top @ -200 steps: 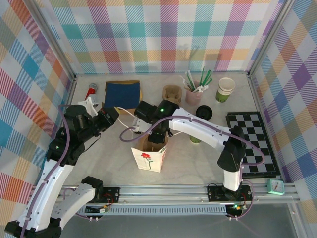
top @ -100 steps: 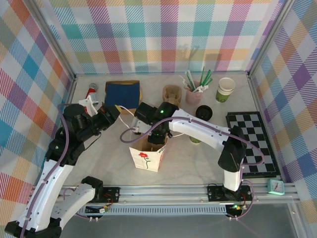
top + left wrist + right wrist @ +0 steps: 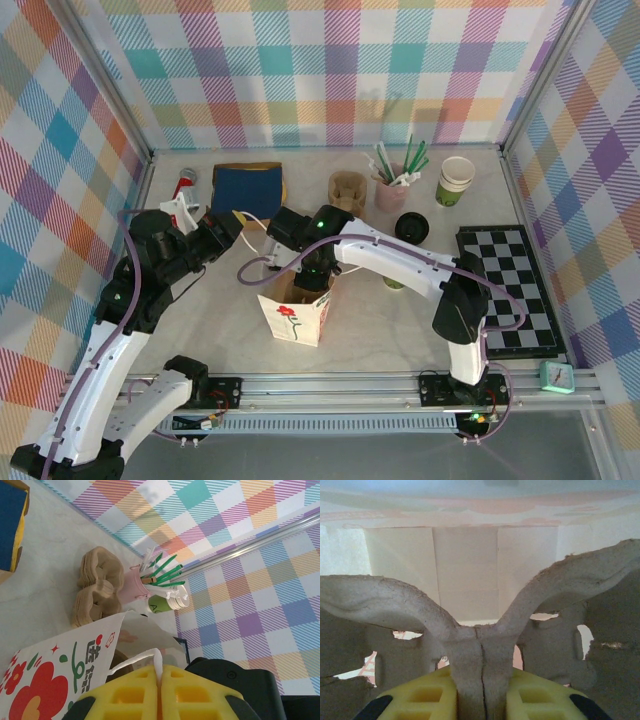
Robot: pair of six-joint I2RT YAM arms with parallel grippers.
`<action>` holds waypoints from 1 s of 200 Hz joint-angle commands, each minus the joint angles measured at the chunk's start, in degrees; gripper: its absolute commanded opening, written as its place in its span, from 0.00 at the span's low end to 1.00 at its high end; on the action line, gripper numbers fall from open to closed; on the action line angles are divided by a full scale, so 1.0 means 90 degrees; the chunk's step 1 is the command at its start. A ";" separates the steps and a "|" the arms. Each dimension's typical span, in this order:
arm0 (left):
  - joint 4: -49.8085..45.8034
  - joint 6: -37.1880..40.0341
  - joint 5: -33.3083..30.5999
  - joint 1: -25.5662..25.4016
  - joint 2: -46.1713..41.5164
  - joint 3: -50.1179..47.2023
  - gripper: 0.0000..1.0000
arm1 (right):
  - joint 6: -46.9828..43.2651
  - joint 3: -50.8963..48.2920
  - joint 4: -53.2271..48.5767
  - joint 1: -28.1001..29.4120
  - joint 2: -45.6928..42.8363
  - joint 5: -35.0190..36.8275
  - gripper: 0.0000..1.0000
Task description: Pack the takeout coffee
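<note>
Two hands are closed and neither is on the coffee; on the left, my left gripper (image 3: 160, 674) is pinched tight on the white cord handle (image 3: 136, 658) of the paper bag (image 3: 292, 322), holding the bag's mouth up and open from that side; in the middle, my right gripper (image 3: 481, 692) is down inside the bag, its pads clamped on the centre ridge of a pulp carrier (image 3: 395, 600) with the bag's paper walls close around it; further right, the takeout coffee (image 3: 411, 227) stands upright on the table, to the right of the bag and a little behind it, between the bag and the chessboard (image 3: 508, 285), with my right forearm crossing just in front of it; so the cup lies right and back of my right hand, its long axis vertical; I judge the right arm much the nearer, since the left is well apart and busy with the handle; that hand would have to let the carrier go, rise clear, then swing right.
</note>
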 commanded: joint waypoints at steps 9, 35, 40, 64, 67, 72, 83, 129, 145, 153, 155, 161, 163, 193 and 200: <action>0.0382 -0.0070 0.0092 0.0078 -0.0074 -0.0038 0.09 | 0.0136 0.0178 -0.0296 0.0031 0.0202 -0.0049 0.25; 0.0430 -0.0094 0.0111 0.0078 -0.0072 -0.0056 0.08 | 0.0135 0.0175 -0.0265 0.0030 0.0214 -0.0059 0.25; 0.0440 -0.0103 0.0113 0.0078 -0.0072 -0.0056 0.09 | 0.0136 0.0177 -0.0249 0.0032 0.0214 -0.0059 0.25; 0.0439 -0.0098 0.0102 0.0078 -0.0076 -0.0057 0.08 | 0.0136 0.0206 -0.0237 0.0034 0.0244 -0.0049 0.26; 0.0431 -0.0104 0.0102 0.0078 -0.0074 -0.0057 0.08 | 0.0128 0.0202 -0.0237 0.0036 0.0251 -0.0049 0.27; 0.0440 -0.0102 0.0102 0.0078 -0.0071 -0.0057 0.08 | 0.0126 0.0221 -0.0237 0.0030 0.0258 -0.0049 0.27; 0.0435 -0.0104 0.0093 0.0078 -0.0078 -0.0045 0.08 | 0.0121 0.0251 -0.0247 0.0031 0.0273 -0.0049 0.29; 0.0459 -0.0114 0.0082 0.0078 -0.0066 -0.0085 0.08 | 0.0107 0.0387 -0.0340 0.0032 0.0293 -0.0049 0.43; 0.0460 -0.0112 0.0073 0.0078 -0.0050 -0.0105 0.08 | 0.0088 0.0426 -0.0370 0.0032 0.0293 -0.0069 0.47; 0.0470 -0.0124 0.0065 0.0078 -0.0052 -0.0122 0.08 | 0.0087 0.0435 -0.0384 0.0030 0.0301 -0.0076 0.48; 0.0470 -0.0124 0.0063 0.0078 -0.0051 -0.0125 0.08 | 0.0087 0.0447 -0.0386 0.0032 0.0302 -0.0075 0.48; 0.0470 -0.0134 0.0063 0.0078 -0.0051 -0.0140 0.09 | 0.0078 0.0460 -0.0398 0.0030 0.0303 -0.0078 0.48; 0.0470 -0.0134 0.0063 0.0078 -0.0056 -0.0136 0.09 | 0.0078 0.0466 -0.0403 0.0029 0.0311 -0.0079 0.49; 0.0495 -0.0136 0.0053 0.0078 -0.0032 -0.0202 0.09 | 0.0068 0.0589 -0.0495 0.0029 0.0351 -0.0109 0.51; 0.0493 -0.0144 0.0053 0.0076 -0.0032 -0.0215 0.08 | 0.0068 0.0637 -0.0533 0.0029 0.0369 -0.0131 0.52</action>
